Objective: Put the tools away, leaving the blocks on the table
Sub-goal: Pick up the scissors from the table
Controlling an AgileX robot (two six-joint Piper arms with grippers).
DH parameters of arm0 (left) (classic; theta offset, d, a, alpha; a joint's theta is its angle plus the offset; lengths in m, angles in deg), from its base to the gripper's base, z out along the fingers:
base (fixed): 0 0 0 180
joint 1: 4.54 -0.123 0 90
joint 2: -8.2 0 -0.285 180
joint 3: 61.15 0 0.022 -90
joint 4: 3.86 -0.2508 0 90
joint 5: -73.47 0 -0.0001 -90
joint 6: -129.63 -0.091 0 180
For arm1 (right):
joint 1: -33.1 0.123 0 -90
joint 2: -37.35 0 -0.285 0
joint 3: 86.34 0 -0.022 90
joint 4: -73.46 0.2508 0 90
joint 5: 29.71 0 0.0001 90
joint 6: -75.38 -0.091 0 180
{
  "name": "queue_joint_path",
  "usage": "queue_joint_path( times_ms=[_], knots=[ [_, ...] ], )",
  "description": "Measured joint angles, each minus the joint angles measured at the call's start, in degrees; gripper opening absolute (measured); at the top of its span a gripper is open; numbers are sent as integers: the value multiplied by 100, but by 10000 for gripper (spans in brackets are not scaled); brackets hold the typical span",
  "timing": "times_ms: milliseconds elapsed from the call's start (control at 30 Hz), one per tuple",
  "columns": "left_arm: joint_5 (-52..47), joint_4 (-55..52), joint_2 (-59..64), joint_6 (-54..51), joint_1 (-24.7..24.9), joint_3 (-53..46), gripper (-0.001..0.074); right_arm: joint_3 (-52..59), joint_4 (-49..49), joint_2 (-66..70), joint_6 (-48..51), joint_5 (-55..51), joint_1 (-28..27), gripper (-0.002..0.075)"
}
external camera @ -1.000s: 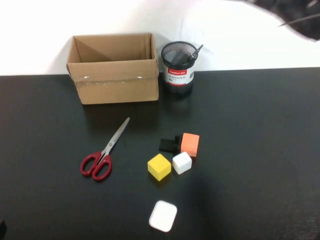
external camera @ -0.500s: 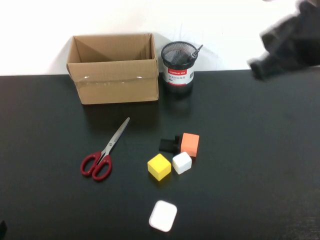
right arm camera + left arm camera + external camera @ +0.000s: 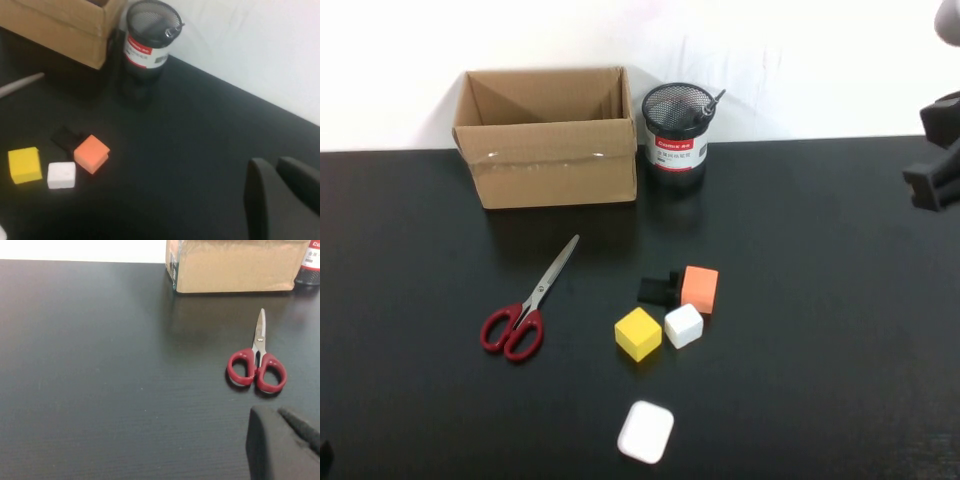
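A: Where are the scissors [image 3: 527,302]?
B: On the surface [image 3: 800,330], in front of the cardboard box [image 3: 548,136].
A: And the claws?
B: Left claw [image 3: 295,437] clenched above the table, away from the scissors; right claw [image 3: 287,192] clenched, empty, well right of the box.

Red-handled scissors [image 3: 525,308] flat, closed, on table [image 3: 800,300], left of yellow, white, orange, black blocks [image 3: 672,305].
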Motion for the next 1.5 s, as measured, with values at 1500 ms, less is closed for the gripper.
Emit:
queue_joint_path(
  times_ms=[1500],
  knots=[
    [0,-1,0,0,-12,0,-4,6858,3344,-6232,2364,3540,-3992,-7]
  ],
)
